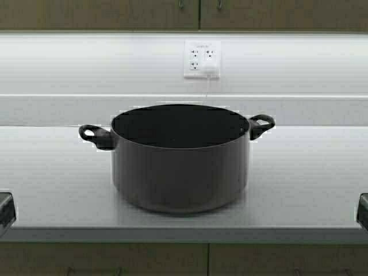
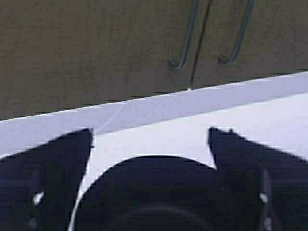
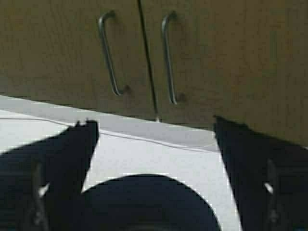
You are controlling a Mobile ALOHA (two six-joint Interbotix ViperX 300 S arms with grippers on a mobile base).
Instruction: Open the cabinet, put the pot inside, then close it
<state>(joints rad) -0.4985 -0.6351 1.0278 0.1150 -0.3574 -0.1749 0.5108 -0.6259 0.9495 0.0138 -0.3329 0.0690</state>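
The pot (image 1: pixel 181 164), dark grey with two black loop handles and no lid, stands upright in the middle of the white counter (image 1: pixel 57 190). The cabinet (image 1: pixel 144 14) hangs above the back wall, both doors shut, and only its bottom edge shows in the high view. Both wrist views show its doors (image 2: pixel 96 48) (image 3: pixel 216 57) and curved metal handles (image 2: pixel 185 43) (image 3: pixel 168 57) by the centre seam. My left gripper (image 1: pixel 4 210) (image 2: pixel 150 132) is open and empty at the counter's front left. My right gripper (image 1: pixel 363 211) (image 3: pixel 155 122) is open and empty at the front right. Neither touches the pot.
A white wall outlet (image 1: pixel 202 58) with a plug and thin cord sits behind the pot. Olive-tan fronts (image 1: pixel 115 259) run below the counter's front edge. Bare counter lies on both sides of the pot.
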